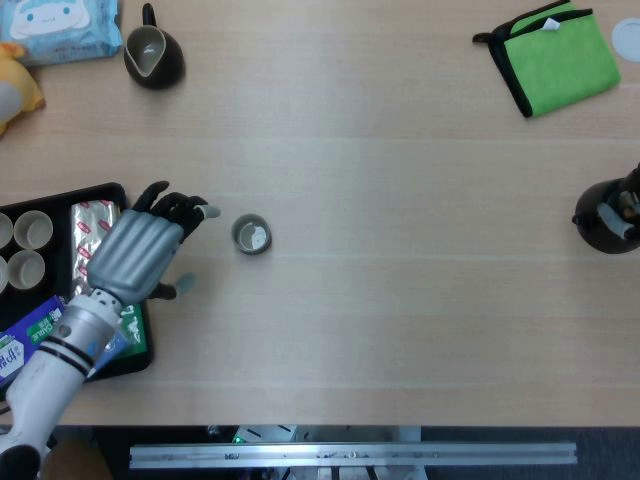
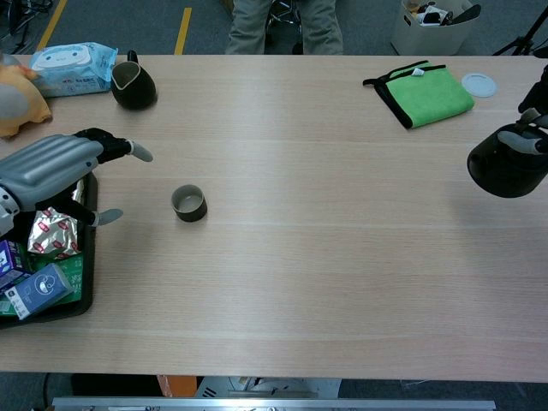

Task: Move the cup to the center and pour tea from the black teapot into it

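At the far left lie a wipes pack (image 1: 58, 28) and a yellow toy (image 1: 18, 92), with a dark pitcher (image 1: 153, 57) just right of them. Nearer, a black tray (image 1: 117, 190) at the left edge holds small cups (image 1: 30, 231), a foil packet (image 2: 50, 227) and boxes. The left hand (image 1: 137, 254) hovers over the tray's right edge, fingers spread, holding nothing, fingertips (image 1: 203, 211) near the cup. The cup (image 1: 251, 236) stands on the table (image 1: 400, 180), left of centre. A green cloth (image 1: 558, 55) and a white lid (image 2: 478, 84) lie far right. At the right edge, the right hand (image 2: 533, 128) grips the black teapot (image 2: 507, 164); the hand is mostly out of frame.
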You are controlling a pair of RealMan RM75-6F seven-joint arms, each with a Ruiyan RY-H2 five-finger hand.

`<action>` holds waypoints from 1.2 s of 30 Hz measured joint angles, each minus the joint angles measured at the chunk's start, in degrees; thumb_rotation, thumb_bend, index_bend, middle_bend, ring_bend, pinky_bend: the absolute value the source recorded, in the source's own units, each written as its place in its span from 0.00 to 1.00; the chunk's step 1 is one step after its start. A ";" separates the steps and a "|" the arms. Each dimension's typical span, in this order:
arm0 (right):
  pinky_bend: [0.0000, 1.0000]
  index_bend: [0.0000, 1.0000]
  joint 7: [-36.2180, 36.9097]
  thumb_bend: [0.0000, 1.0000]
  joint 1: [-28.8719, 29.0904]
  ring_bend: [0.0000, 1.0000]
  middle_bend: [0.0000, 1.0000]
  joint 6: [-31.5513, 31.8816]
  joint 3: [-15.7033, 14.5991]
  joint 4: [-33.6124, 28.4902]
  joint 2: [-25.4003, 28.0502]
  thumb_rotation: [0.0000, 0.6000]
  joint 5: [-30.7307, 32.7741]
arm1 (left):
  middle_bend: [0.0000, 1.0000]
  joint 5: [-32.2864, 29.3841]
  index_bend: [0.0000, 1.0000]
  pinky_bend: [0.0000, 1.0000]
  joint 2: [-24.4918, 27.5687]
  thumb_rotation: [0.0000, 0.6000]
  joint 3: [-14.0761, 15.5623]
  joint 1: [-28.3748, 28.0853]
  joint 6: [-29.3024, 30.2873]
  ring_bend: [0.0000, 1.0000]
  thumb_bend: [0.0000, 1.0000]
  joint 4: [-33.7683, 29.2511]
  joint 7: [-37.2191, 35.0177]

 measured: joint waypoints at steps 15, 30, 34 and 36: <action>0.00 1.00 1.22 0.32 0.14 0.90 0.95 -0.62 0.11 1.14 -0.26 0.81 -0.37 | 0.17 -17.70 0.24 0.08 -13.25 1.00 -2.16 -8.15 -2.09 0.14 0.27 7.74 13.27; 0.00 1.00 2.83 0.33 -0.12 0.90 0.95 -1.08 -0.10 2.32 -0.06 0.81 -0.46 | 0.16 -27.73 0.22 0.08 -19.79 1.00 -1.71 -14.49 -2.09 0.14 0.27 13.07 18.65; 0.00 1.00 3.20 0.32 -0.23 0.90 0.95 -1.06 -0.15 2.44 0.01 0.81 -0.55 | 0.16 -28.62 0.22 0.08 -20.70 1.00 -1.08 -15.44 -1.95 0.14 0.27 14.35 18.90; 0.00 1.00 3.34 0.32 -0.30 0.90 0.95 -1.01 -0.16 2.54 0.06 0.81 -0.62 | 0.16 -28.78 0.22 0.08 -20.90 1.00 -0.83 -15.67 -1.89 0.14 0.27 14.68 18.77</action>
